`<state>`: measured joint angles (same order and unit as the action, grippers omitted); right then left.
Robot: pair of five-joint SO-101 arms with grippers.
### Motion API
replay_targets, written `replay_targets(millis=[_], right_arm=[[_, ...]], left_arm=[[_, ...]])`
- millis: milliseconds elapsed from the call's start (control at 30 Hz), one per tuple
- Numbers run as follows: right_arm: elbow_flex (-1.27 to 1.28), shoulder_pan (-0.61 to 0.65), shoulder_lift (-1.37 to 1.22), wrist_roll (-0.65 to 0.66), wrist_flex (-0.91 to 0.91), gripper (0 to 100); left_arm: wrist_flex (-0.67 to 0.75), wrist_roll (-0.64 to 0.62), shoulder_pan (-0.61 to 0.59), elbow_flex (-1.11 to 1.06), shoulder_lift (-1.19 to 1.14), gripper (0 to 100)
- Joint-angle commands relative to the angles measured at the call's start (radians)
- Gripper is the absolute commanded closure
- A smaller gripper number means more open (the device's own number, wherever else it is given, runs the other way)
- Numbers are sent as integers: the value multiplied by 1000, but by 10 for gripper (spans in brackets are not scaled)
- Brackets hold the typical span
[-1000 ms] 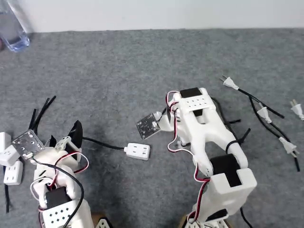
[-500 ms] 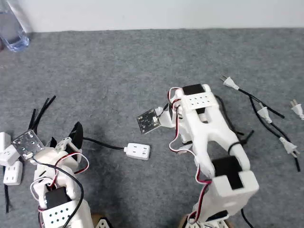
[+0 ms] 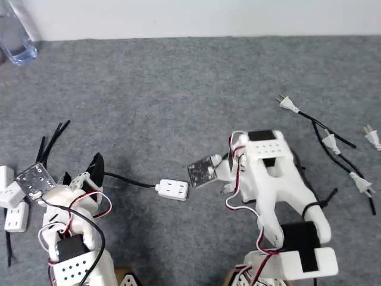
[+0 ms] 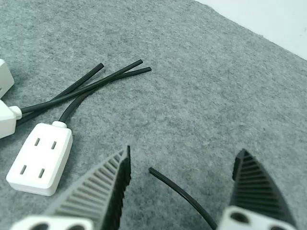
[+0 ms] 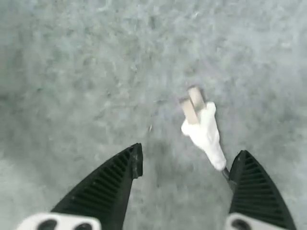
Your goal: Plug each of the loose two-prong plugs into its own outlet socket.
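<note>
1. A white plug lies between the spread fingers of the right gripper.
2. Other plugs lie at the carpet's three o'clock.
3. One outlet socket sits central, more sockets at nine o'clock.
4. The left gripper gapes over a cable.

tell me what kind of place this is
Probably a robotics test bench: a left arm and a right arm on a grey felt mat, with loose plugs and sockets scattered around.
</note>
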<state>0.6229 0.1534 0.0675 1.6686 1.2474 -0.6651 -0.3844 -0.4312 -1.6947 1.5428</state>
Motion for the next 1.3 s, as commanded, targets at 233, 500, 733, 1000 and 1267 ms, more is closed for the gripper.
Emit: replay_targets(millis=[233, 500, 733, 1000, 1267], right_arm=[[34, 36, 41, 12, -214, 705], [32, 79, 41, 11, -288, 705], [31, 111, 41, 11, -328, 706], [32, 111, 51, -91, -332, 705], [17, 105, 117, -89, -88, 706]], left_arm=[[-2, 11, 8, 5, 3, 674], [-2, 11, 8, 5, 5, 674], [-2, 11, 8, 5, 5, 674], [-2, 11, 8, 5, 5, 674], [-2, 11, 8, 5, 3, 674]])
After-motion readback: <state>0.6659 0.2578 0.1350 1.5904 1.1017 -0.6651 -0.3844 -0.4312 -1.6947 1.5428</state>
